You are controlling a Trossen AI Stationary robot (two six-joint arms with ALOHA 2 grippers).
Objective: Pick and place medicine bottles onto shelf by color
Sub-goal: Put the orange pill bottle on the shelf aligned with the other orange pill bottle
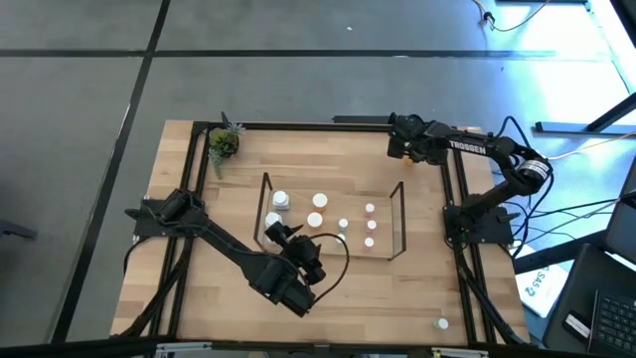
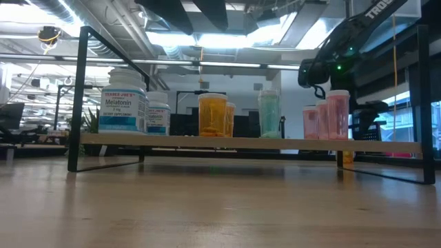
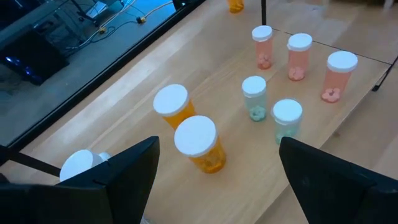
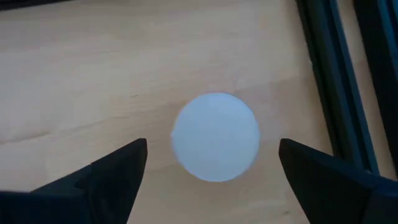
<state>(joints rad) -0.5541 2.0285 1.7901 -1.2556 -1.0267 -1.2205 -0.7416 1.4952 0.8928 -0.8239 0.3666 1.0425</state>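
Observation:
The shelf (image 1: pixel 401 221) (image 2: pixel 248 143) stands mid-table. On it are two white bottles (image 2: pixel 123 103), two orange bottles (image 3: pixel 200 144), two teal bottles (image 3: pixel 254 98) and three pink bottles (image 3: pixel 300 57), all upright with white caps. My left gripper (image 1: pixel 284 237) (image 3: pixel 217 144) hovers open over the shelf's near left part, its fingers pointing toward the nearer orange bottle without touching it. My right gripper (image 1: pixel 397 147) (image 4: pixel 212 144) hangs open at the table's far right, pointing down over the white cap (image 4: pixel 216 137) of an orange bottle (image 2: pixel 346 158) standing on the table.
Another white-capped bottle (image 1: pixel 442 323) stands alone near the table's near right corner. A small green potted plant (image 1: pixel 223 142) sits at the far left corner. The black frame (image 4: pixel 329 74) edging the table runs close beside the bottle under my right gripper.

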